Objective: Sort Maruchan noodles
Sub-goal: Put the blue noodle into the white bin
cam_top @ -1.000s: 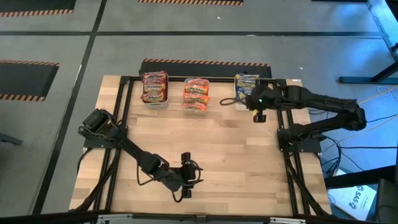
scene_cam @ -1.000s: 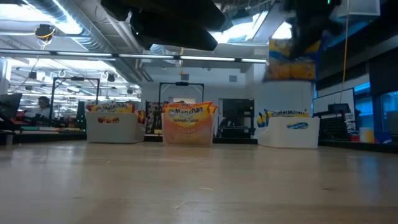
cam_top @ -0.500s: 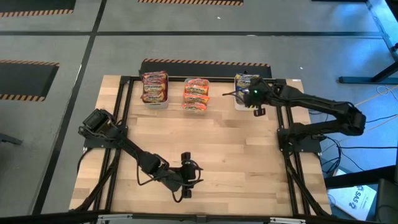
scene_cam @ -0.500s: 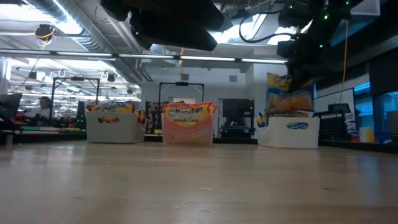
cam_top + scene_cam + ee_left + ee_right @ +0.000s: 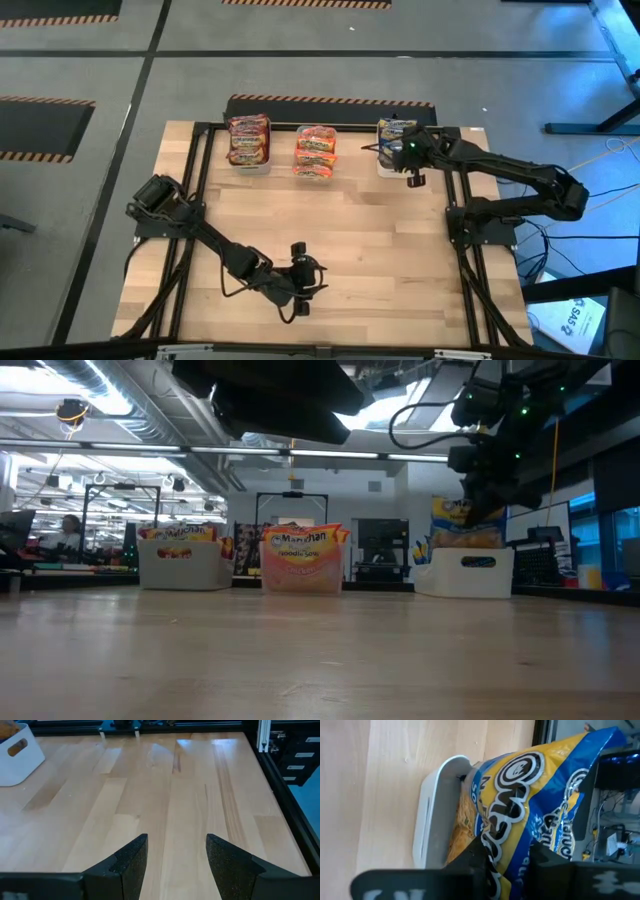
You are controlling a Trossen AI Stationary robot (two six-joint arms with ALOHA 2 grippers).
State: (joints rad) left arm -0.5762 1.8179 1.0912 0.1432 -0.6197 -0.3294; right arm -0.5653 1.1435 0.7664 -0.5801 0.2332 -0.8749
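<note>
Three bins line the table's far edge. The left one holds dark red Maruchan noodles (image 5: 249, 140), the middle one pink-orange packets (image 5: 316, 152), and the right white bin (image 5: 465, 573) blue-yellow packets. My right gripper (image 5: 405, 155) hangs over the right bin, shut on a blue-yellow-white packet (image 5: 463, 523) whose lower part is behind the bin's rim. My left gripper (image 5: 176, 855) stands open above bare wood near the table's near edge (image 5: 300, 292). My right gripper pinches the blue-yellow packet between its two fingers at the packet's upper end (image 5: 506, 851), slanting down from above. The packet hangs below the fingers. Its lower end (image 5: 465, 815) reaches into the white bin (image 5: 435, 815) among the packets there.
A black metal frame (image 5: 460, 250) borders the wooden table. A wide stretch of bare wood (image 5: 330, 230) lies between the bins and my left gripper. In the left wrist view a white bin's corner (image 5: 15, 750) shows far off.
My right gripper has come down and a little toward the table's far edge, rolling slightly, with the blue-yellow packet. The packet hung well above the right bin and now has its lower end inside it.
</note>
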